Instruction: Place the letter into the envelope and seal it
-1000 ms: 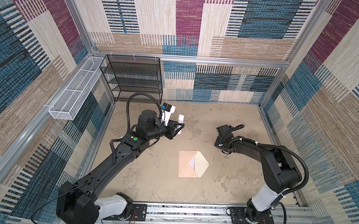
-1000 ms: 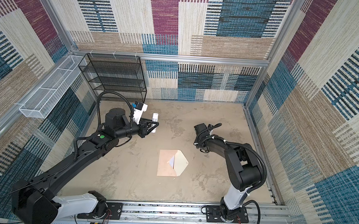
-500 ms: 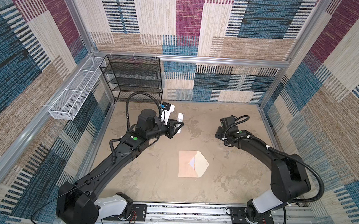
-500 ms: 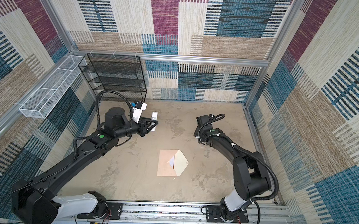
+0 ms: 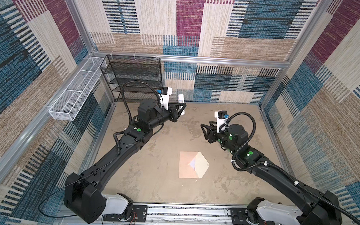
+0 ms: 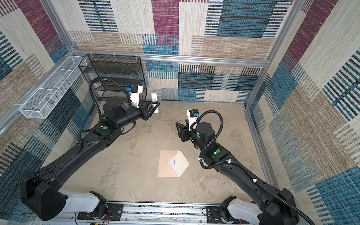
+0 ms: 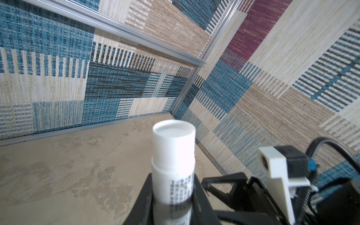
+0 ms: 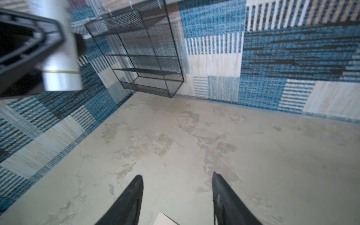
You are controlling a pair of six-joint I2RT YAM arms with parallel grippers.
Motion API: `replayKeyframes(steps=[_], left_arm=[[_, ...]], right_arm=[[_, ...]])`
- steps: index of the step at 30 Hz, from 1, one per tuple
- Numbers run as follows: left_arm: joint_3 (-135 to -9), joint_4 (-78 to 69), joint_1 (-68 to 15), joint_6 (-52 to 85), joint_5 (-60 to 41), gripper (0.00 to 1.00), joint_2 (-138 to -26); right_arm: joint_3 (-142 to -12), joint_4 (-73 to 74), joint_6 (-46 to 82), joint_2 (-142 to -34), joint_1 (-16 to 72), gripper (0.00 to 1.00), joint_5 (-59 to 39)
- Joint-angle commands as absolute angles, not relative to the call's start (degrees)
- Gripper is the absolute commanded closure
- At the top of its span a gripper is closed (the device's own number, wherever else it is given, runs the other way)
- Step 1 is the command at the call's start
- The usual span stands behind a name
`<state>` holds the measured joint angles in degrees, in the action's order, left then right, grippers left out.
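1. My left claw (image 5: 182, 109), raised by the back wall, pinches a white tube (image 5: 181, 98).
2. My right claw (image 8: 176, 185) hovers spread.
3. I see the envelope (image 5: 187, 169) lying flap-open on the surface (image 5: 149, 179), with the letter (image 5: 192, 164) showing a white corner inside.

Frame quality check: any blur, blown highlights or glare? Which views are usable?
Right wrist view: motion blur throughout, rack and tube smeared. Left wrist view: walls crisp, tube cap nearly blown white, its lower label out of focus. Both top views: sharp, evenly lit, only soft shadows, no glare, envelope clear.
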<state>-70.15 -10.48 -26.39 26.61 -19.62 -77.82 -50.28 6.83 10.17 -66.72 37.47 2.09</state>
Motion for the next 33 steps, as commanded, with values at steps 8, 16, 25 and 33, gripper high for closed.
replayKeyframes(steps=[8, 16, 25, 33], left_arm=[[-69.9, -26.9, -28.0, 37.7, -15.7, 1.0, -80.8], [-68.5, -27.8, -31.2, 39.0, -14.6, 1.0, -80.2], [-65.6, -27.5, -32.5, 39.3, -14.0, 1.0, -77.9], [-64.7, -28.3, -33.2, 39.5, -13.6, 1.0, -77.7]], right_arm=[[-51.2, 26.8, 7.7, -70.0, 43.0, 0.39, 0.0], [-54.3, 30.4, 2.3, -74.2, 43.4, 0.45, 3.8], [-55.8, 30.7, 0.3, -76.2, 43.3, 0.49, 4.0], [-57.5, 29.8, 0.8, -77.7, 44.5, 0.52, 1.9]])
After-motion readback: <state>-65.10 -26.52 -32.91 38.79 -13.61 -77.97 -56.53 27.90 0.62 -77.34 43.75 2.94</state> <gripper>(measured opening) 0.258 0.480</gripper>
